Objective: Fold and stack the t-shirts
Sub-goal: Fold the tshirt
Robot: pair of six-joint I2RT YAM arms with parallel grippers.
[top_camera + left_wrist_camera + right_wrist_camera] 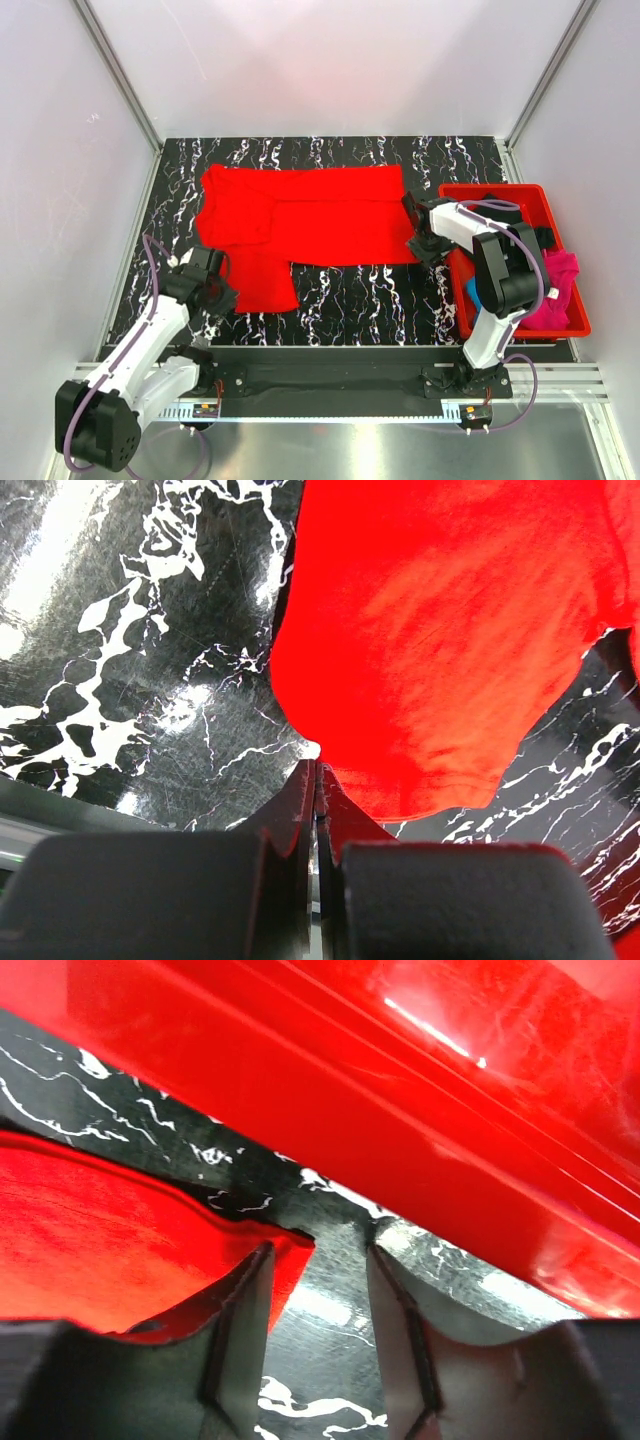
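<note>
— Across the middle of the overhead view: what lies there, and in what condition?
— One red t-shirt (320, 225), spread flat on the marbled table (380, 300), with a flap of it reaching toward the lower left. A magenta t-shirt (560, 280) sits bundled in the red bin (500, 192) at the right edge.
— Handling?
— Judged light and limp, with no stiffness. It will sag and drag rather than hold shape, so I should pinch it at hems and corners, both ends together.
— Your grippers?
— My left gripper (317, 770) is closed tight at the flap's lower hem, with cloth touching the tips. Whether a fold is caught between them I cannot tell. My right gripper (320, 1250) stands open, low at the shirt's right corner beside the bin wall. One finger (240, 1325) is over the cloth edge, nothing clamped.
</note>
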